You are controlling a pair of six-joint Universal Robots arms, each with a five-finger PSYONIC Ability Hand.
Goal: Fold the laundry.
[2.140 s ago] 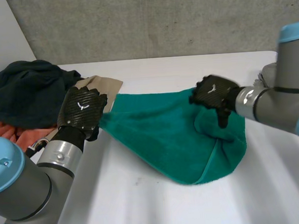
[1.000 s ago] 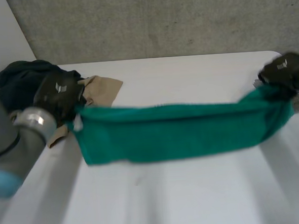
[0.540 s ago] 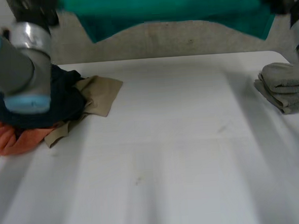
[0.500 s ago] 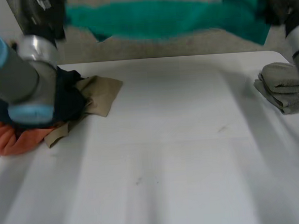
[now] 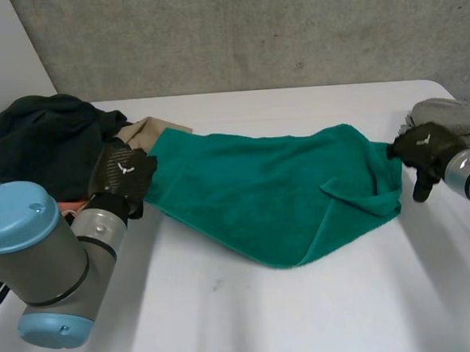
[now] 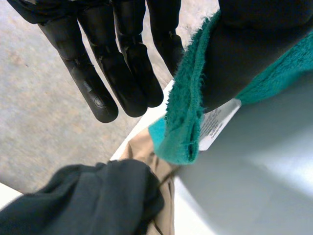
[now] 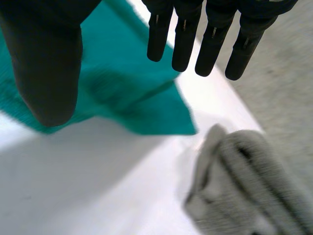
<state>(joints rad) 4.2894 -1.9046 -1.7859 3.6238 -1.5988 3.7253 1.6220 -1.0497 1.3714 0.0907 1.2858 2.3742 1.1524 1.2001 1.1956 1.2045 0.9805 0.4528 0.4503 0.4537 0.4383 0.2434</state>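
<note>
Left wrist view: my left robot hand (image 6: 122,63) is nearly closed, the green towel's (image 5: 260,198) corner draping over its thumb. My right robot hand (image 5: 422,150) is hovering open at the towel's opposite corner. The towel is lying rumpled on the surface (image 5: 307,315), not yet folded, and the dark pile (image 5: 34,148) beside the towel is waiting.

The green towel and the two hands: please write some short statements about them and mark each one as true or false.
1. The green towel lies on the white table. True.
2. The right hand pinches the towel's corner. False: its fingers are straight, and the corner lies on the table.
3. A grey cloth lies beside the right hand. True.
4. The dark clothes are heaped by the right hand. False: they are by the left hand.
</note>
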